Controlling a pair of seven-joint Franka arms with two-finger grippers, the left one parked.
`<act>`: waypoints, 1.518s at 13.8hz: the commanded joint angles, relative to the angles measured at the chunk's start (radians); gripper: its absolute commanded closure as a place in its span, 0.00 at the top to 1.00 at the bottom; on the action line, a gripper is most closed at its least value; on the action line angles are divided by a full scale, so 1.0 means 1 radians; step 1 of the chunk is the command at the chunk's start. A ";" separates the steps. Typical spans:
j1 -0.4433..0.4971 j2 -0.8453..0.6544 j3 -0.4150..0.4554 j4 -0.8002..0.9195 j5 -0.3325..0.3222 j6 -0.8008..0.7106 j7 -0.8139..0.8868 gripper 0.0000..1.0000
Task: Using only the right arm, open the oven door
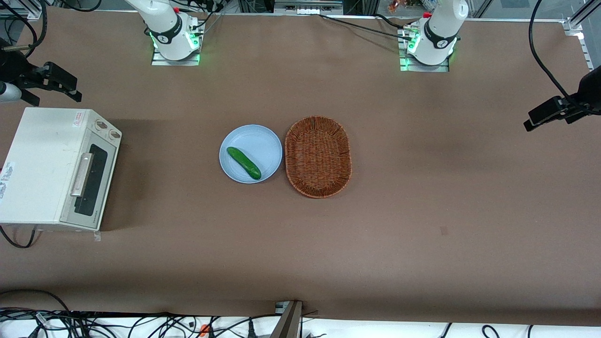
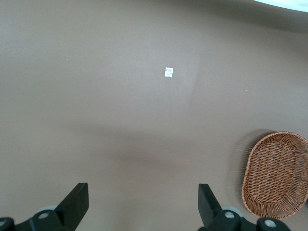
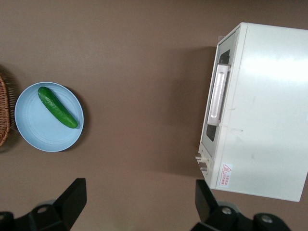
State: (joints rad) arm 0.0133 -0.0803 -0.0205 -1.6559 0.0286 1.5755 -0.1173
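The white oven (image 1: 42,164) (image 3: 269,110) stands at the working arm's end of the table, two round knobs (image 1: 107,130) at the end of its front away from the front camera. The oven door (image 1: 91,180) (image 3: 215,130) is shut flat against the oven, its silver bar handle (image 1: 80,174) (image 3: 217,94) across the dark window. My right arm's gripper (image 1: 47,91) (image 3: 139,202) hangs open high above the table, farther from the front camera than the oven and apart from it. Nothing is between its black fingers (image 3: 72,197).
A light blue plate (image 1: 263,141) (image 3: 33,134) holding a green cucumber (image 1: 243,163) (image 3: 57,107) sits mid-table, in front of the oven door at a distance. Beside it, toward the parked arm, lies a brown wicker basket (image 1: 318,156) (image 2: 276,173).
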 commanded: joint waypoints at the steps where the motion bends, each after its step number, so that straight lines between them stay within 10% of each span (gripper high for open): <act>1: 0.001 -0.002 0.004 0.021 -0.006 -0.055 0.002 1.00; 21: 0.004 -0.001 0.010 0.008 -0.033 -0.054 -0.013 1.00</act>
State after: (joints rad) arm 0.0154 -0.0755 -0.0145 -1.6494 0.0118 1.5368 -0.1214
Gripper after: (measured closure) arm 0.000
